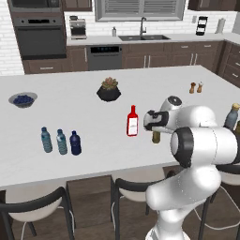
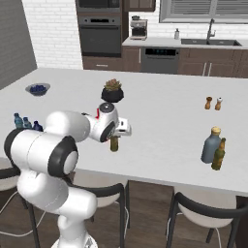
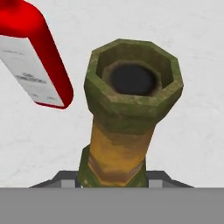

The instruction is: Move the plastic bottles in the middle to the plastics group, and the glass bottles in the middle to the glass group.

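Observation:
The slim olive green bottle (image 1: 156,137) with a yellowish neck (image 3: 120,151) stands mid-counter. My gripper (image 1: 155,127) is lowered over its top, a finger on each side; the grip itself is hidden. Just left of it stands the red flask bottle (image 1: 132,121) with its white label (image 3: 26,70). The stubby navy bottle (image 1: 75,143) stands at the counter's left, right beside the two pale blue water bottles (image 1: 46,139) (image 1: 61,141). The grey-blue bottle (image 2: 211,144) with a tan stopper and the olive-brown bottle (image 2: 219,154) stand at the right end.
A potted plant (image 1: 108,90) sits behind the red bottle, a bowl of blue fruit (image 1: 22,99) at far left, salt and pepper shakers (image 1: 196,87) at back right. Stools (image 1: 37,206) line the counter's near edge (image 1: 93,174).

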